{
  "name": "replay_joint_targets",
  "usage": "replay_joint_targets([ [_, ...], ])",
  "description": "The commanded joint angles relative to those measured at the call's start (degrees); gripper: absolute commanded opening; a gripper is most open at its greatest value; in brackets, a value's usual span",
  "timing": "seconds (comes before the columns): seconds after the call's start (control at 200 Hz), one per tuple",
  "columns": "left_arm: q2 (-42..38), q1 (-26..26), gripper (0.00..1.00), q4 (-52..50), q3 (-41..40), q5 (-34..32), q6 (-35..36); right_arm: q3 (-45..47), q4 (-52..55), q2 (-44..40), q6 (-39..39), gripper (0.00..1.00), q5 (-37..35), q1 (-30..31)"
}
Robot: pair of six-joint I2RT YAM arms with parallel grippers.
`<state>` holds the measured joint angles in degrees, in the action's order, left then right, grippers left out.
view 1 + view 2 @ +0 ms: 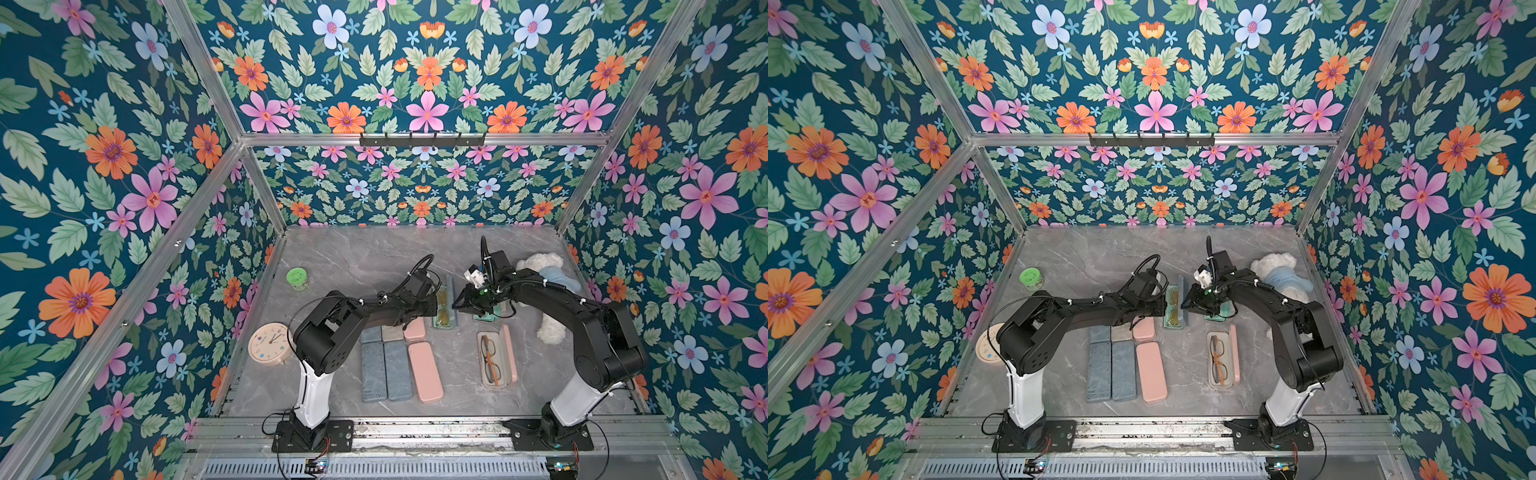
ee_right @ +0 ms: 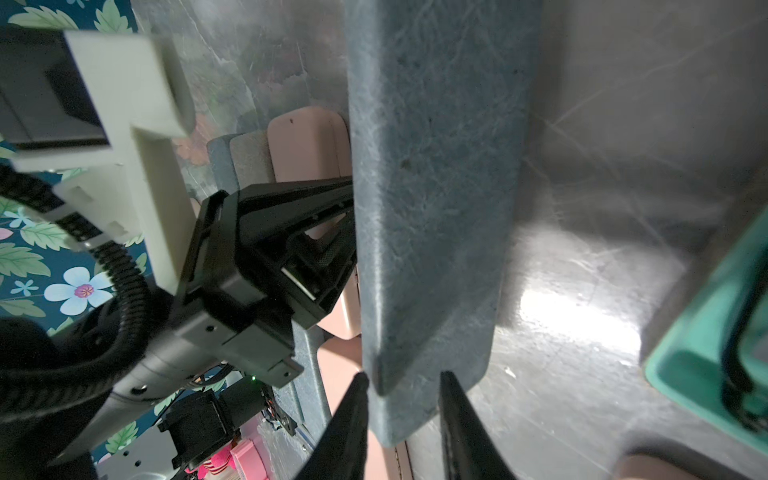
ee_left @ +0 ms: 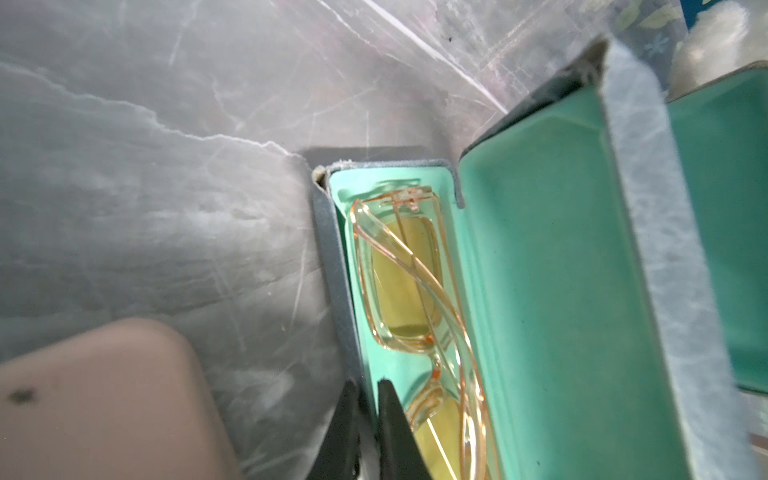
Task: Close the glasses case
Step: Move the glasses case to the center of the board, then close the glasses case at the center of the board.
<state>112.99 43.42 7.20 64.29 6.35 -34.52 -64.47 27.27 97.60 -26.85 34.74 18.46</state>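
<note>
Glasses case [image 1: 443, 324], blue, teal-lined: lay open mid-worktop [image 1: 357, 257] between both arms, lid [image 3: 548, 270] raised, yellow glasses [image 3: 405, 274] inside. Left jaws: clenched on the base wall opposite the hinge. Right jaws: straddled the lid's corner; firm contact could not be told. Closed pink case [image 1: 424, 372] lay nearby.

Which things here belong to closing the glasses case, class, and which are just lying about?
For the job:
- blue glasses case, open
- yellow glasses inside it
- left gripper, gripping it
- right gripper, at its lid

Lying about:
- green jar
- clock
- plush toy
- closed pink cases
- closed blue cases
- open pink case with glasses
</note>
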Motion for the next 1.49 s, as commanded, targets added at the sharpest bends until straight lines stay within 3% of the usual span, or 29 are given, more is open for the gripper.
replay_joint_targets([
  [0.0, -0.3, -0.2, 0.14, -5.2, -0.6, -2.0, -0.4, -0.4, -0.6, 0.4, -0.3, 0.31, 1.1, 0.3],
  [1.135, -3.7, -1.1, 0.13, -3.8, -2.9, -2.6, -0.1, -0.8, -3.1, 1.0, -1.8, 0.29, 3.4, 1.6],
  [1.49, -5.8, -1.2, 0.21, -3.5, -4.2, -3.6, 0.2, -2.0, -2.0, 0.6, -1.8, 0.29, 3.8, 1.6],
])
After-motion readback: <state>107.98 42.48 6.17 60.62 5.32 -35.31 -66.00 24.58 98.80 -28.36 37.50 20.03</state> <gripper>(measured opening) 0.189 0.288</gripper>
